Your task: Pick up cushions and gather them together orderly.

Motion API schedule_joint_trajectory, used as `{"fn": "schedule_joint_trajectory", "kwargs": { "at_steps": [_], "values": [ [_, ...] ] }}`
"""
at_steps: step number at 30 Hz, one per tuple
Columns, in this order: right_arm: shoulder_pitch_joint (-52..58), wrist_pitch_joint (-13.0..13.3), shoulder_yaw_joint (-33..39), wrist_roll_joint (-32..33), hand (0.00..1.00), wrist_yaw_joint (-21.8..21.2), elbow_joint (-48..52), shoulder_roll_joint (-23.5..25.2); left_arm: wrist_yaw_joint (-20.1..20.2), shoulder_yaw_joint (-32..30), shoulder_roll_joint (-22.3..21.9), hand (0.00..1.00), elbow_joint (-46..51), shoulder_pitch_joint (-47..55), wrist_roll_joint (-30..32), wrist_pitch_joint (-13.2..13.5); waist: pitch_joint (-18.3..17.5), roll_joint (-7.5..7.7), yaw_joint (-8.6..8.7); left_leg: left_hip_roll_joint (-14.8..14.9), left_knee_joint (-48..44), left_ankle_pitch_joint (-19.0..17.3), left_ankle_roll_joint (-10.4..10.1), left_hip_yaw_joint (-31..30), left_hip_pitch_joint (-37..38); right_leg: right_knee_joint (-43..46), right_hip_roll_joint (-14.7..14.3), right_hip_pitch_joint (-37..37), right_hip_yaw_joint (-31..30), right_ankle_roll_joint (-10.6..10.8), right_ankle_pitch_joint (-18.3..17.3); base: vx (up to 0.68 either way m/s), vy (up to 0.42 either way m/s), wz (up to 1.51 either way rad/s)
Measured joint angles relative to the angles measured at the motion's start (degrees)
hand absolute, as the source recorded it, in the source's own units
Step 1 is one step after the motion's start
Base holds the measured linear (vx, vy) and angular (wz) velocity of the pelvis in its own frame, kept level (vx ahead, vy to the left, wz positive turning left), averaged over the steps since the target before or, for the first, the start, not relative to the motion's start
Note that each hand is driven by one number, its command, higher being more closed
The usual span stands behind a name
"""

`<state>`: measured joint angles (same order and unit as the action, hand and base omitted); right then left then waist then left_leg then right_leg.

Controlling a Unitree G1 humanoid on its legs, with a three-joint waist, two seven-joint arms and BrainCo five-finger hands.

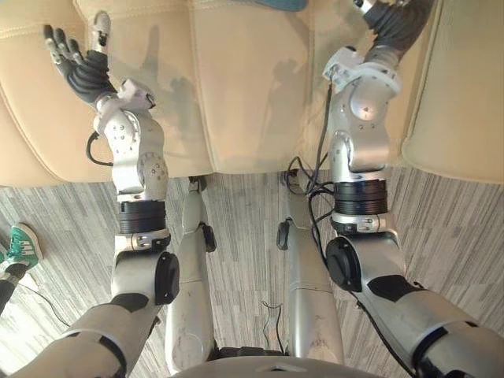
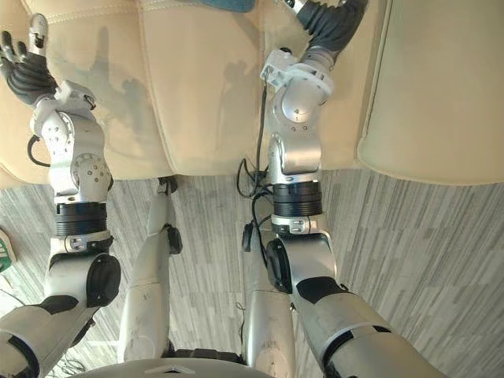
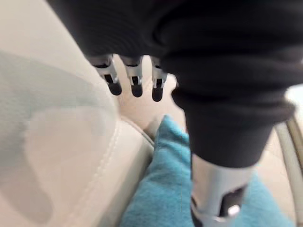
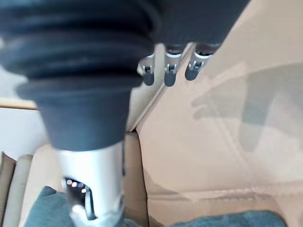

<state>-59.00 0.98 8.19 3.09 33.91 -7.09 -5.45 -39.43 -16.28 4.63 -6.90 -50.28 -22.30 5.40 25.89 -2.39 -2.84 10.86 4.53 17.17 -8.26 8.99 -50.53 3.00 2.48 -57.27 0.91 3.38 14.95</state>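
A teal cushion [image 1: 280, 3] lies at the back of the beige sofa seat [image 1: 236, 87], just inside the top edge of the head views. My left hand [image 1: 75, 61] hovers open over the seat's left part, fingers spread and empty; its wrist view shows straight fingers [image 3: 136, 81] with the teal cushion [image 3: 161, 189] lying beyond them against the sofa. My right hand [image 2: 313, 11] reaches toward the sofa's back on the right. In its wrist view the fingers [image 4: 166, 72] are straight and hold nothing, and teal cushion fabric [image 4: 227, 220] shows low by the backrest.
A big beige sofa section [image 1: 465, 94] juts forward on the right. Grey striped floor [image 1: 449, 228] runs in front of the sofa. A person's green sneaker [image 1: 24, 244] stands on the floor at the far left.
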Motion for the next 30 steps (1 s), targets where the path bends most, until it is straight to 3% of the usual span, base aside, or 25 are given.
{"fn": "schedule_joint_trajectory", "kwargs": {
  "at_steps": [6,11,17,21,23,27,30],
  "values": [
    [0.6,0.0,0.0,1.2,0.0,-0.2,1.9,-0.9,0.3,0.0,2.7,0.0,2.0,0.4,0.0,0.2,0.0,0.06,0.03,0.0,0.0,0.1,0.1,0.3,2.6,0.4,0.0,2.3,-0.1,0.0,0.0,-0.01,0.008,0.0],
    [6.5,0.0,0.5,1.3,0.0,-2.1,4.8,-2.1,3.1,-0.3,3.9,0.0,4.2,5.6,0.3,0.2,0.0,0.06,0.1,0.1,0.0,-0.1,0.2,-0.1,7.4,1.4,0.1,7.0,0.4,-0.1,-1.2,-0.02,0.016,0.08],
    [24.3,-0.2,0.5,1.0,0.0,-8.3,10.8,-4.4,8.2,-0.1,4.3,0.0,6.6,23.2,7.5,-1.0,0.0,0.16,0.06,-0.5,0.0,-2.1,0.4,-1.2,17.8,9.5,1.1,14.4,1.8,-0.3,-8.1,-0.02,0.01,0.19],
    [38.2,0.1,-1.1,1.1,0.0,-13.5,11.1,-3.6,14.4,0.2,2.5,0.0,6.0,37.9,8.0,-1.3,-0.6,1.03,-0.09,-0.9,0.0,-4.1,1.0,-1.2,25.6,12.4,1.7,21.0,2.1,0.1,-11.8,0.06,-0.03,0.1],
    [44.7,0.1,-1.2,1.0,0.0,-15.4,10.1,-1.6,17.3,0.5,-0.2,0.0,3.4,43.4,8.0,-1.6,-2.7,1.78,-0.14,-1.2,0.0,-5.0,1.0,-1.2,28.7,13.7,2.2,23.6,2.6,0.4,-13.2,0.08,-0.023,0.1],
    [57.3,0.5,-1.2,1.0,0.0,-19.0,-0.3,2.4,22.9,2.6,-3.6,0.0,-10.1,54.5,9.0,-3.1,-10.6,3.47,0.06,-1.8,-2.6,-9.8,1.0,-0.9,37.1,16.0,3.1,31.7,2.4,0.7,-17.5,0.16,-0.004,0.02],
    [61.4,0.3,-1.2,1.0,0.0,-21.4,-10.4,3.5,26.3,2.3,-5.8,0.0,-21.2,57.4,9.0,-4.1,-15.9,2.96,0.2,-1.6,-5.2,-12.7,0.9,-0.5,40.4,14.2,3.1,36.7,2.2,1.1,-18.2,0.14,0.025,-0.08]
  ]
}}
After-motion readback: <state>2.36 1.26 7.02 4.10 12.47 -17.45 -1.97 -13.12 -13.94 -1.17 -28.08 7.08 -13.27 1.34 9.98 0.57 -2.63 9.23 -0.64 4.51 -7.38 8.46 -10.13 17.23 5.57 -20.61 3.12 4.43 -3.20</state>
